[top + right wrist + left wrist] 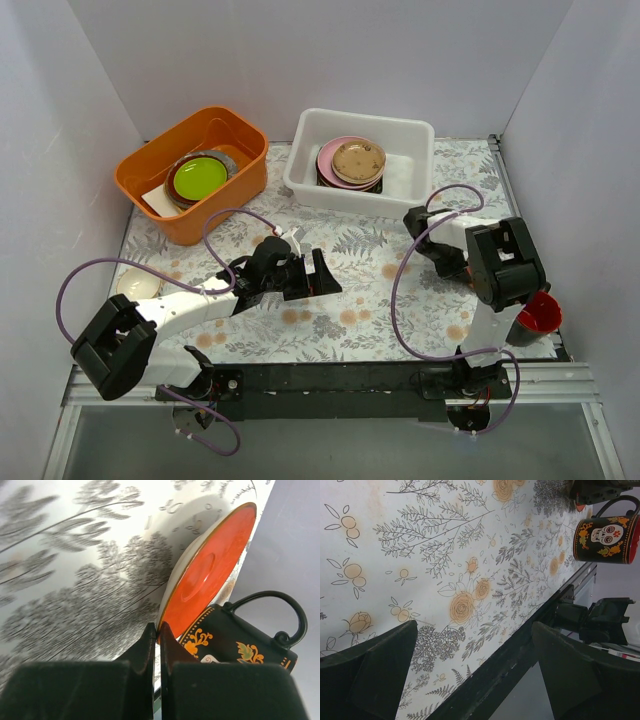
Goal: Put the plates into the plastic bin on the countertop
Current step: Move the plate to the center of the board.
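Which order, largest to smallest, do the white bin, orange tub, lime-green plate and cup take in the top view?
The orange tub and white bin: look alike, unranked.
Then lime-green plate.
Then cup, partly hidden.

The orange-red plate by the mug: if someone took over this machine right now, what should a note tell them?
Right tool: shut on the rim of the orange-red plate, tilted beside the mug.
Left tool: open, empty, over the countertop.
Done: gold plate and pink plate stacked in the plastic bin.
Left: bin the held plate, then the cream plate near the countertop's left edge.
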Controlling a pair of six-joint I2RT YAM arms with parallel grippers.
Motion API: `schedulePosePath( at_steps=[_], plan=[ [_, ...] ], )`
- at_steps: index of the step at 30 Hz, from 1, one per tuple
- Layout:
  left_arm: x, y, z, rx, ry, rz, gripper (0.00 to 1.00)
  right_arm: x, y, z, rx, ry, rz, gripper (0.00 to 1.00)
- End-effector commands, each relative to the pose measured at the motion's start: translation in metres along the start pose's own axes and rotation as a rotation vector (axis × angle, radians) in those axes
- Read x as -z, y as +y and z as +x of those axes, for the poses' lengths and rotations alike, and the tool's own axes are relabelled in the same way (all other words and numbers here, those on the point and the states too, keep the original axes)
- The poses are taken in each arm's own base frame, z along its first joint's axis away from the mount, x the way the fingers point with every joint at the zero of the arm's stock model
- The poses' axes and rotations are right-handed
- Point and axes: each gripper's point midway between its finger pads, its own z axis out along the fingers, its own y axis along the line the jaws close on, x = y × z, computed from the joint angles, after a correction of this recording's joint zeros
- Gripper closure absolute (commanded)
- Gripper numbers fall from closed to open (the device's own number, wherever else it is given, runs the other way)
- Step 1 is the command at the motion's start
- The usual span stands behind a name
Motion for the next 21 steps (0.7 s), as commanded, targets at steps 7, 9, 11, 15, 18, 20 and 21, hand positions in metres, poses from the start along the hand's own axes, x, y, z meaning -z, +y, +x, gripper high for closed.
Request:
schedulePosePath(
  at_steps=[7, 9, 11, 15, 18, 20, 21],
  plan=[
    [0.002, -0.01, -0.012, -0.021, -0.04, 0.011, 0.02, 0.061, 0.07, -0.025, 0.007, -0.152, -0.268, 0.99],
    [0.004, -0.006, -0.011, -0.017, -0.038, -0.01, 0.02, 0.075, 0.081, -0.023, 0.022, -0.18, -0.303, 0.99],
    [0.005, -0.004, -0.011, -0.018, -0.04, -0.02, 0.02, 0.087, 0.091, -0.02, 0.037, -0.197, -0.336, 0.99],
    [0.006, 0.003, -0.012, -0.026, -0.048, -0.058, 0.02, 0.12, 0.124, -0.014, 0.091, -0.252, -0.409, 0.99],
    [0.008, 0.008, -0.014, -0.034, -0.056, -0.094, 0.02, 0.145, 0.149, -0.008, 0.162, -0.294, -0.434, 0.99],
    [0.011, 0.008, -0.016, -0.038, -0.068, -0.103, 0.02, 0.165, 0.165, -0.002, 0.203, -0.32, -0.452, 0.99],
    [0.012, 0.01, -0.016, -0.037, -0.07, -0.112, 0.02, 0.168, 0.173, 0.001, 0.227, -0.318, -0.449, 0.99]
  ],
)
